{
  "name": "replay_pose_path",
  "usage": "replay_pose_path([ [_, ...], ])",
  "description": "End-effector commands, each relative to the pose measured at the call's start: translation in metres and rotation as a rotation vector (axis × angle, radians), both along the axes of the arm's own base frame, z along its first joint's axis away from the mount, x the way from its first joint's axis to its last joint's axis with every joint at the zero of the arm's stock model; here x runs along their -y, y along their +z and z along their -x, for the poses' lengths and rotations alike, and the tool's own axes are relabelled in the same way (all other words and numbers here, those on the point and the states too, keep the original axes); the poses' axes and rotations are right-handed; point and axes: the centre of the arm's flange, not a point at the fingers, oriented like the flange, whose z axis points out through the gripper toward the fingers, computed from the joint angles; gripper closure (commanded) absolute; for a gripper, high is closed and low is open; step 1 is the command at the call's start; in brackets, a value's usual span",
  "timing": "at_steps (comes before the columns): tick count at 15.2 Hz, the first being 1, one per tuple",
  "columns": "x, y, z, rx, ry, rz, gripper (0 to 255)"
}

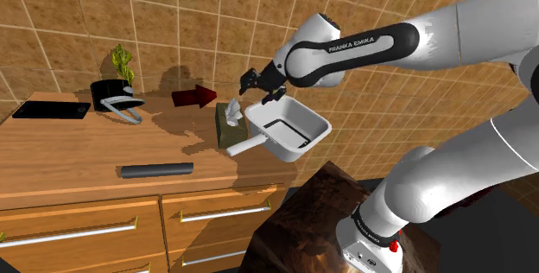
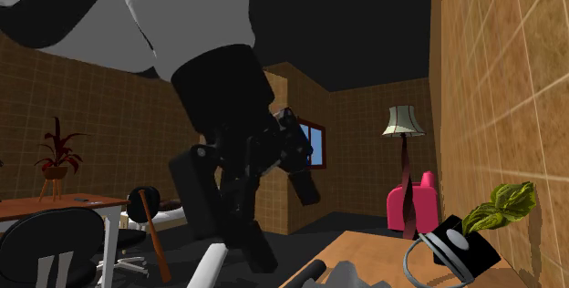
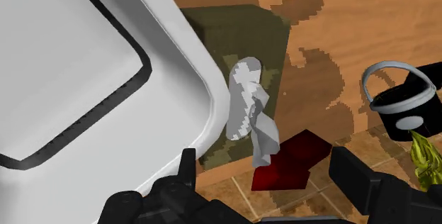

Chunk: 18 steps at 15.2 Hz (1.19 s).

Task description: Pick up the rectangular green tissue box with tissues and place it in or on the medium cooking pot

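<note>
The olive-green tissue box (image 1: 230,130) lies on the wooden counter (image 1: 78,152) with a white tissue (image 1: 232,111) sticking up. It touches the side of the white square pot (image 1: 291,128), whose handle (image 1: 245,146) points toward the counter's front. My black gripper (image 1: 262,88) hovers open above the box's far end and the pot's back rim, holding nothing. In the wrist view the box (image 3: 249,37) and tissue (image 3: 252,113) lie just ahead of my gripper (image 3: 269,180), beside the pot (image 3: 71,81). The open gripper (image 2: 274,209) also hangs in the second exterior view.
A dark red block (image 1: 193,97) sits behind the box against the tiled wall. Further toward the shoulder view's left are a black container with a grey loop handle (image 1: 117,98), a green plant (image 1: 122,60) and a flat black slab (image 1: 50,109). A dark grey cylinder (image 1: 155,170) lies near the front edge.
</note>
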Motion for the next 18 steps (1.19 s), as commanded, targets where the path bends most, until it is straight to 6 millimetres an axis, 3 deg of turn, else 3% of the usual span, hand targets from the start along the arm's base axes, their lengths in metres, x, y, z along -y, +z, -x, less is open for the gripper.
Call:
replay_pose_path([
  [1,-0.005,-0.018,-0.016,0.032,-0.069,-0.027,0],
  [5,-0.008,-0.045,-0.049,0.081,-0.183,-0.073,0],
  [12,-0.013,-0.075,-0.068,0.081,-0.183,-0.073,0],
  [18,-0.014,-0.078,-0.07,0.081,-0.183,-0.073,0],
])
